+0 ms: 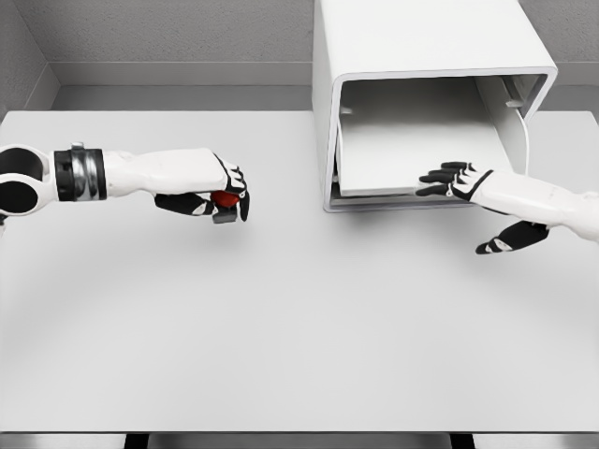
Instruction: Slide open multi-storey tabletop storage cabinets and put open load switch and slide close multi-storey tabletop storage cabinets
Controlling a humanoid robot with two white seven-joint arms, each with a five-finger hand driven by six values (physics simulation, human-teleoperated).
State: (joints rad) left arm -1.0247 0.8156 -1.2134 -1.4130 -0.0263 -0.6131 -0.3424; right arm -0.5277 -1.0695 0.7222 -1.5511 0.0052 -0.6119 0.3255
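Left hand (220,195): fingers clamped on the red load switch (223,198), well left of the cabinet (421,56).
Right hand (459,181): fingers spread, resting on the cabinet's drawer front (393,154).

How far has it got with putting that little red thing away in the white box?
Roughly midway. Done: the cabinet looks open, its drawer slid out. In hand: the left hand grips the red switch above the table; the right hand rests its fingers on the drawer's front edge. Left: placing the switch inside and sliding the drawer shut.
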